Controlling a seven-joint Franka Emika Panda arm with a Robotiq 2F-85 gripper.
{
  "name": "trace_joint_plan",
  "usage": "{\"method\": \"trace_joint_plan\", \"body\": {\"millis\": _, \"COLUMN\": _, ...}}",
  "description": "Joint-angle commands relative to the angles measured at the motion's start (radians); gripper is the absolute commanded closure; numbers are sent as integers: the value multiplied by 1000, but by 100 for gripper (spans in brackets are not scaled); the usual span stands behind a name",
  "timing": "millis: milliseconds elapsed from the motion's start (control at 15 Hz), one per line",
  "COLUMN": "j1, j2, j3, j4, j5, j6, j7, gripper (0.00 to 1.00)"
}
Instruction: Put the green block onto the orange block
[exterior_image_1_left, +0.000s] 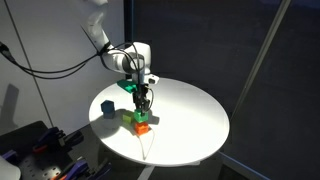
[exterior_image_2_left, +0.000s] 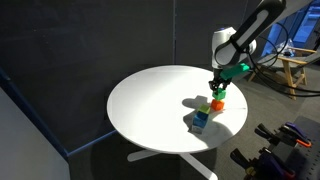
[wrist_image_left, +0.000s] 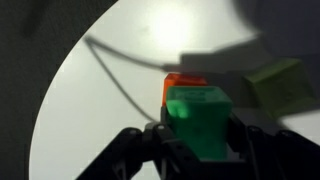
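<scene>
Held object: the green block (wrist_image_left: 198, 108) was a bright green cube with flat, matte faces and straight edges. In the wrist view it filled the gap between the fingers (wrist_image_left: 160, 138).
Location: you had it over the orange block (wrist_image_left: 182, 82), covering most of that cube. Whether the two touched could not be told.
Lower cube: the orange block was about the same size, and only its far edge and one corner showed behind the green. In an exterior view the orange block (exterior_image_2_left: 217, 104) stood on the desk (exterior_image_2_left: 150, 100), directly beneath the arm's end.
Grip: your hand (wrist_image_left: 200, 138) was closed to the cube's width, with the dark fingers pressed against two opposite sides.
Surface: the desk was round and white, with a smooth, faintly glossy top.
Neighbours: a yellow-green block (wrist_image_left: 275, 82) lay just beside the orange one, and a blue cube (exterior_image_2_left: 200, 121) stood near them.
</scene>
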Motion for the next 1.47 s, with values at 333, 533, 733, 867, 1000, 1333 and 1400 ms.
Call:
{"method": "trace_joint_plan", "body": {"millis": 333, "j1": -2, "j2": 11, "j3": -16, "j4": -2, "j5": -6, "j6": 24, "j7": 23, "gripper": 73}}
{"method": "trace_joint_plan", "body": {"millis": 533, "j1": -5, "j2": 15, "j3": -15, "j4": -2, "j5": -2, "j6": 27, "j7": 17, "gripper": 73}}
{"method": "trace_joint_plan", "body": {"millis": 733, "j1": -15, "j2": 20, "j3": -7, "j4": -2, "j5": 12, "j6": 33, "j7": 2, "gripper": 73}}
{"method": "trace_joint_plan", "body": {"millis": 867, "j1": -19, "j2": 24, "j3": -6, "j4": 0, "j5": 16, "j6": 35, "j7": -2, "gripper": 73}}
{"method": "trace_joint_plan", "body": {"millis": 1000, "j1": -23, "j2": 28, "j3": -4, "j4": 1, "j5": 21, "j6": 35, "j7": -5, "gripper": 73}}
{"method": "trace_joint_plan", "body": {"millis": 1333, "j1": -26, "j2": 38, "j3": -3, "j4": 2, "j5": 26, "j6": 34, "j7": -9, "gripper": 73}}
{"method": "trace_joint_plan", "body": {"millis": 1400, "j1": -26, "j2": 40, "j3": -3, "j4": 2, "j5": 25, "j6": 34, "j7": -9, "gripper": 58}}
